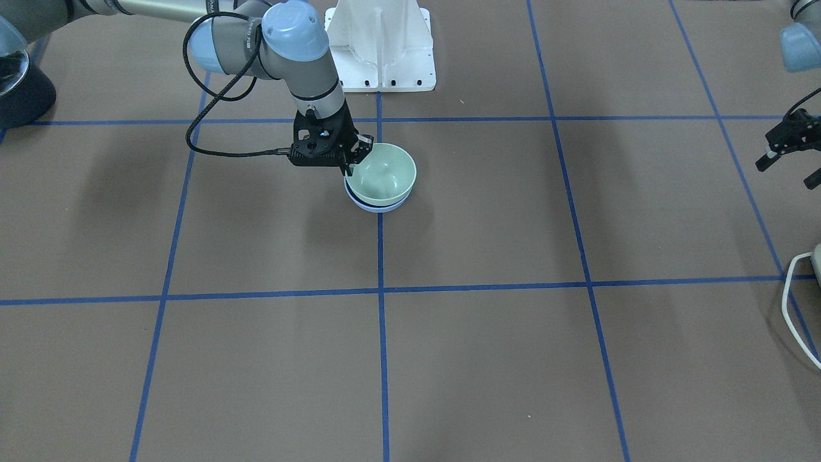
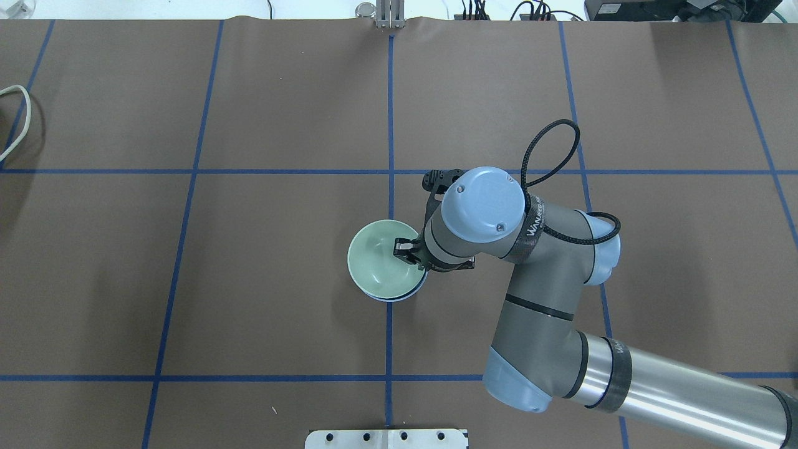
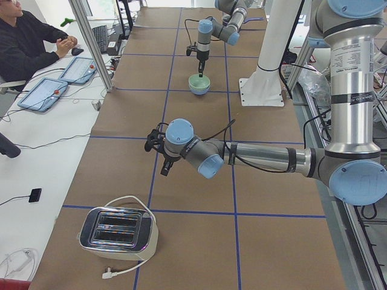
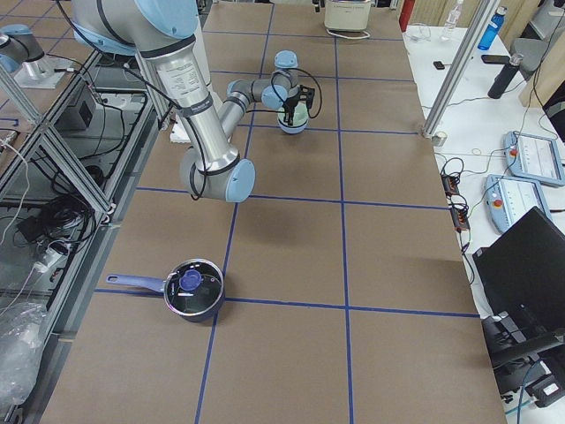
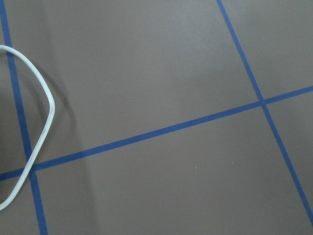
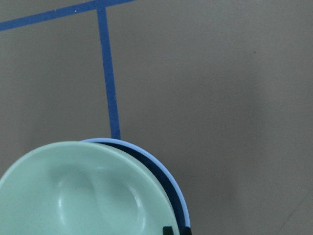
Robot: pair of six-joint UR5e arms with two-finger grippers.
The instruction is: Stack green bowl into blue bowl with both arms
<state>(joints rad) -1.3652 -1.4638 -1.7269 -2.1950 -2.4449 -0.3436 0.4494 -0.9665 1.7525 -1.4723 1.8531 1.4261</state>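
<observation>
The green bowl (image 1: 385,173) sits inside the blue bowl (image 1: 378,206) near the table's middle, a little off-centre, with a dark gap on the gripper's side. The right wrist view shows the green bowl (image 6: 73,196) and the blue bowl's rim (image 6: 171,181) around it. My right gripper (image 1: 356,160) reaches down onto the green bowl's rim, one finger inside (image 2: 405,248) and one outside, and looks shut on it. My left gripper (image 1: 787,172) hovers open and empty far off to the side, above bare table.
A white mounting base (image 1: 381,45) stands just behind the bowls. A toaster (image 3: 118,234) with a white cable (image 5: 34,122) sits at the table's left end. A dark pot with a lid (image 4: 190,291) sits at the right end. An operator sits beside the table.
</observation>
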